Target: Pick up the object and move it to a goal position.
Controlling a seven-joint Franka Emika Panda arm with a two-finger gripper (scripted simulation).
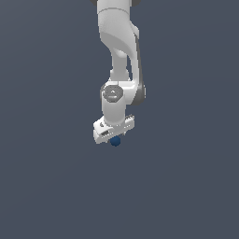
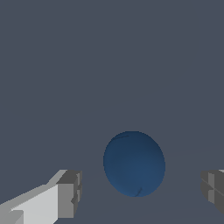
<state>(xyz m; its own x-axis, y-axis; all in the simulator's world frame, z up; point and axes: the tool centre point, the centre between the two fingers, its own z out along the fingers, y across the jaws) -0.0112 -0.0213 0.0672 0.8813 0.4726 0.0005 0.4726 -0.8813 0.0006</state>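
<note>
The object, a small dark blue ball (image 1: 115,141), peeks out just under the white gripper (image 1: 114,138) in the exterior view. In the wrist view the ball (image 2: 134,163) fills the space between the two grey fingertips (image 2: 70,192), with clear gaps on both sides. The gripper (image 2: 140,190) is open and straddles the ball without touching it. The white arm reaches down from the exterior view's upper middle.
A plain dark grey-blue surface (image 1: 56,186) fills both views. No other objects, containers or edges show.
</note>
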